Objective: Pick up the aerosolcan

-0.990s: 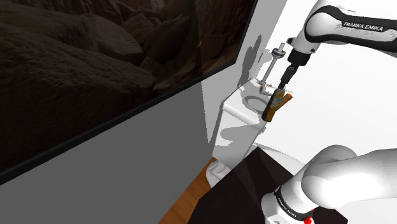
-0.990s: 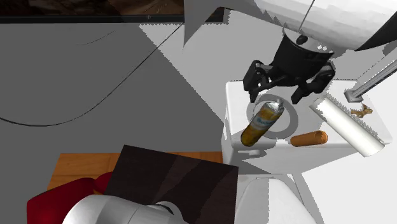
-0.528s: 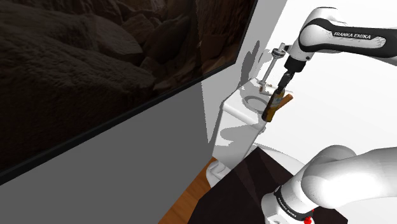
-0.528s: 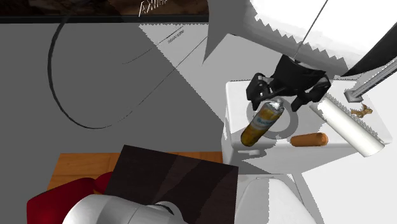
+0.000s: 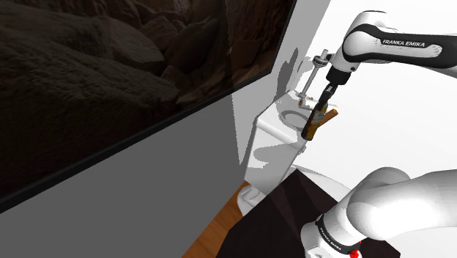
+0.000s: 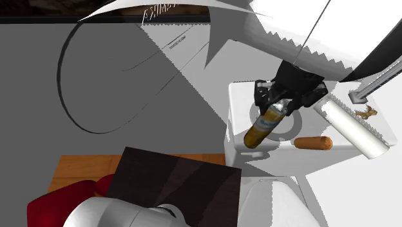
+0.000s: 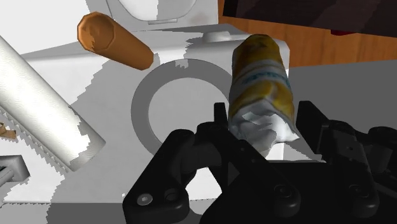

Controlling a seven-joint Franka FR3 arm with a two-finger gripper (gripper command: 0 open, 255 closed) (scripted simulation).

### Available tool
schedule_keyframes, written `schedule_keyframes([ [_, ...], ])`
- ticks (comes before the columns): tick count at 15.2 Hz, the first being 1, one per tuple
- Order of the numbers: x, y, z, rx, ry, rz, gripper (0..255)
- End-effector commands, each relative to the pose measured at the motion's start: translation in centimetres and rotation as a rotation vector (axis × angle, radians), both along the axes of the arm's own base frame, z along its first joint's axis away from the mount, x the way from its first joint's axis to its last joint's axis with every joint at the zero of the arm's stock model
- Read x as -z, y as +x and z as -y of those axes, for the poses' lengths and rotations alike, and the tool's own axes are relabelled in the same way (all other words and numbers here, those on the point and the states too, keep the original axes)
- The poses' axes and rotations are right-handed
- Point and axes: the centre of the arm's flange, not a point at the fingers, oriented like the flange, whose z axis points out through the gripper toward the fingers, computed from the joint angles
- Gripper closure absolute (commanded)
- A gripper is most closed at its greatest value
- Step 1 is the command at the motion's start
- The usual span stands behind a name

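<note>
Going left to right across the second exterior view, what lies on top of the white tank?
Yellow aerosol can with a silver top → orange-brown cylinder → long white textured roll.

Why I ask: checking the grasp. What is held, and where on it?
The aerosol can, seemingly clasped at its silver top end by the gripper.

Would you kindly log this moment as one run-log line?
stage: grasp | gripper: around aerosol can top | can: on white tank | lifted: no
</note>
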Motion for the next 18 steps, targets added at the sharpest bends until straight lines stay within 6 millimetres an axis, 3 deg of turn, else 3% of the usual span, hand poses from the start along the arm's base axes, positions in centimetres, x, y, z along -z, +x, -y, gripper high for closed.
schedule_keyframes([
  [1, 0.1, 0.0, 0.0, 0.000, 0.001, -0.003, 255],
  [4, 0.1, 0.0, 0.0, 0.000, 0.001, -0.003, 255],
  [18, -7.3, 0.0, 0.0, 0.000, 0.001, -0.003, 255],
])
